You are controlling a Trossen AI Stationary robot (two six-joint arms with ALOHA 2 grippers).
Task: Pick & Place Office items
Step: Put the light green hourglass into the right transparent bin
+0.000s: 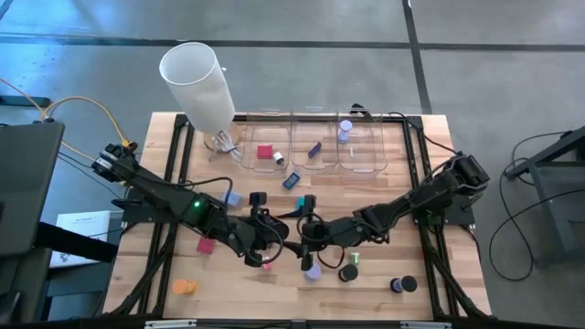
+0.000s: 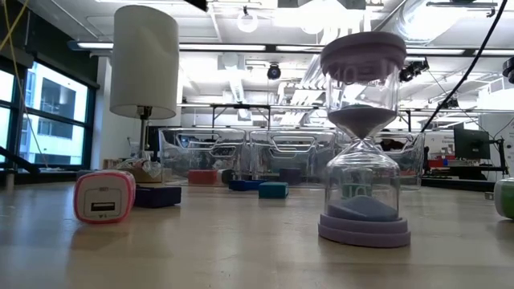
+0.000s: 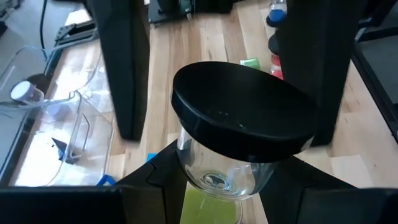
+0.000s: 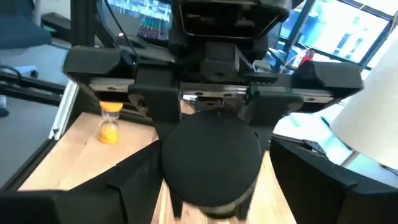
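An hourglass with black caps point(image 3: 242, 118), a clear glass bulb and green sand is held up off the table between the two arms, and my left gripper point(image 3: 224, 193) is shut on it. My right gripper point(image 4: 211, 165) faces it from the table's right, open. Its two fingers point(image 3: 121, 68) stand on either side of the hourglass's far black cap point(image 4: 208, 155), with a gap showing on one side. In the high view the two grippers meet over the table's near middle, my left gripper point(image 1: 272, 239) and my right gripper point(image 1: 307, 228). My left gripper has the hourglass between its two fingers point(image 3: 155, 183), which lie on either side of the glass bulb's lower part point(image 3: 217, 177). The end behind them is hidden by the gripper. The hourglass is lifted clear and sticks out beyond the fingers, its far black cap toward my right gripper.
A lavender hourglass point(image 2: 361, 136) stands upright on the near table. A pink block point(image 2: 104, 197), an orange hourglass point(image 1: 185, 286) and other small pieces lie about. Clear bins point(image 1: 311, 146) line the far edge, beside a tall white cylinder point(image 1: 196, 82).
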